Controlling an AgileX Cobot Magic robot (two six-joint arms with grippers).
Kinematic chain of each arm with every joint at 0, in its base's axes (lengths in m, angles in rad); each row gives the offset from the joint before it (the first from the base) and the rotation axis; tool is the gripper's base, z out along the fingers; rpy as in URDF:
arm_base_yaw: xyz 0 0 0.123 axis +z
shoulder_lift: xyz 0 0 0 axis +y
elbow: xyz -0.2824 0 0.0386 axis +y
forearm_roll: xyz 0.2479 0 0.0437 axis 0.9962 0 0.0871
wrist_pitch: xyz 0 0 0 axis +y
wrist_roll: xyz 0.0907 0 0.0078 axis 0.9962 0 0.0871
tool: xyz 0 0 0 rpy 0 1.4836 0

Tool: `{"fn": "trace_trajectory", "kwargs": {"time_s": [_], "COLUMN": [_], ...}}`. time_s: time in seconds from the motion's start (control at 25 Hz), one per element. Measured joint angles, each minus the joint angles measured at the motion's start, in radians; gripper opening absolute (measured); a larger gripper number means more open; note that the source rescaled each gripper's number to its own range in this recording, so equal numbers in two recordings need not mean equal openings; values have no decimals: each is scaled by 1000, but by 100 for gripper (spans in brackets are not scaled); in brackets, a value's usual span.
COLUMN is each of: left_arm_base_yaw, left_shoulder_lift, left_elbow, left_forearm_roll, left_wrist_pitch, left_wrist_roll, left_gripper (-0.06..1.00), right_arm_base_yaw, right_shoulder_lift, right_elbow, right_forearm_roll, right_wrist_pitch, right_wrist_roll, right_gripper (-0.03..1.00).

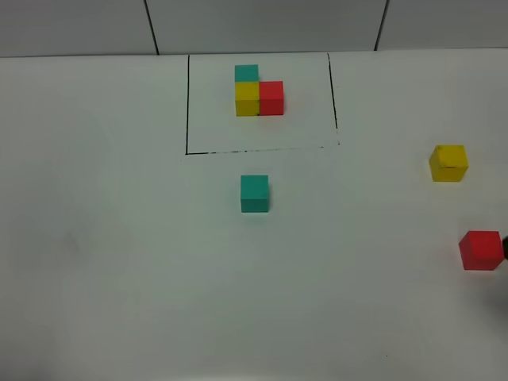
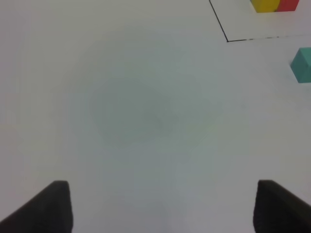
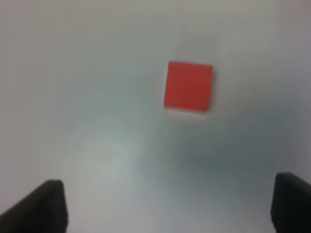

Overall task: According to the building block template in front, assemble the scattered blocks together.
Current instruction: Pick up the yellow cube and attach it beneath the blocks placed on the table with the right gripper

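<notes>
Gaping wide and empty, left tool and right tool hover; red cube lies slightly skewed.

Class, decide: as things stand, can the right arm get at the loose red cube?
Probably yes: the loose red cube lies in the open, just ahead of the open right pincer, with nothing between them.

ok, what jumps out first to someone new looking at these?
The bright L-shaped cluster inside the black outline, far middle of the white table. Then the loose teal cube just in front of the outline, with the yellow cube and red cube off at the right edge.
</notes>
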Motion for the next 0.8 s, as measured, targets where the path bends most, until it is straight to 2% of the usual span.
{"fn": "trace_trajectory", "kwargs": {"time_s": [0.24, 0.44, 0.64, 0.8], "left_arm_base_yaw": [0, 0, 0, 0], "left_shoulder_lift": [0, 0, 0, 0], "left_elbow": [0, 0, 0, 0], "left_forearm_roll": [0, 0, 0, 0], "left_wrist_pitch": [0, 0, 0, 0], "left_wrist_roll": [0, -1, -1, -1], "left_gripper": [82, 82, 82, 82], "right_arm_base_yaw": [0, 0, 0, 0], "right_shoulder_lift": [433, 725, 873, 945], "right_elbow": [-229, -455, -624, -691], "right_forearm_roll": [8, 4, -5, -2], "right_wrist_pitch": [-106, -118, -116, -110], "right_wrist_roll": [-95, -96, -68, -39], "right_gripper": [79, 79, 79, 79]}}
